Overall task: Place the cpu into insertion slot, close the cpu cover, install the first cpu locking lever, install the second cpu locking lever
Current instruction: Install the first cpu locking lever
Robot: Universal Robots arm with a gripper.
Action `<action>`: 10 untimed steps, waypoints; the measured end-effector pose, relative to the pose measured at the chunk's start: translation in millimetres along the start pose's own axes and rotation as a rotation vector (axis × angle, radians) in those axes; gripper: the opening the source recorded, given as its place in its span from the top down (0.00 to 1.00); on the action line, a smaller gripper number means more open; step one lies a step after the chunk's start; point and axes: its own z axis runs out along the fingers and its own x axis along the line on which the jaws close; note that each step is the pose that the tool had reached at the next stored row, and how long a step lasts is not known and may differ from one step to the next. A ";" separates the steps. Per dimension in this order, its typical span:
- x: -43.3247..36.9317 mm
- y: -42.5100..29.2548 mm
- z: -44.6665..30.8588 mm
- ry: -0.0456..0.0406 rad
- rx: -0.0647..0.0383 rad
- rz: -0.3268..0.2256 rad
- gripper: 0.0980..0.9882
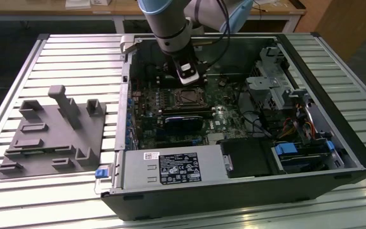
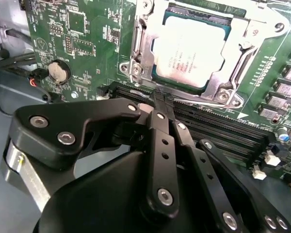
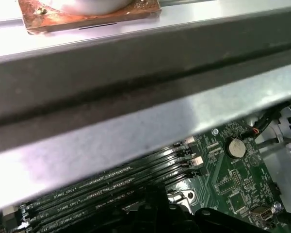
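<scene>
Worktable (image 1: 75, 57): slatted pale metal bench, spanning the exterior view from nine to three o'clock and down to six
Light: from above, with bright glare on the slats at seven o'clock
Back table (image 1: 43, 9): wooden top on white legs, at eleven to twelve o'clock, with papers (image 1: 87, 4) on it
Wooden panel (image 1: 342, 24): tan, upright, at one o'clock
Floor (image 1: 5, 38): dark, at ten o'clock, beneath the back table

A broad grey metal rail (image 3: 136, 121) slants across, with a copper-coloured plate (image 3: 87, 17) on one side. On the other side lies the green circuit board (image 3: 233, 184), carrying long black memory slots (image 3: 111, 189) and a round coin cell (image 3: 235, 146). The dark end effector (image 3: 155, 208) is close over the slots.
</scene>
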 end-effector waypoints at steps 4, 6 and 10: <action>1.4 1.8 0.3 -0.0030 0.003 0.011 0.99; 2.1 1.9 0.1 -0.0042 0.004 0.015 0.99; 2.3 1.8 0.2 -0.0066 0.006 0.024 0.99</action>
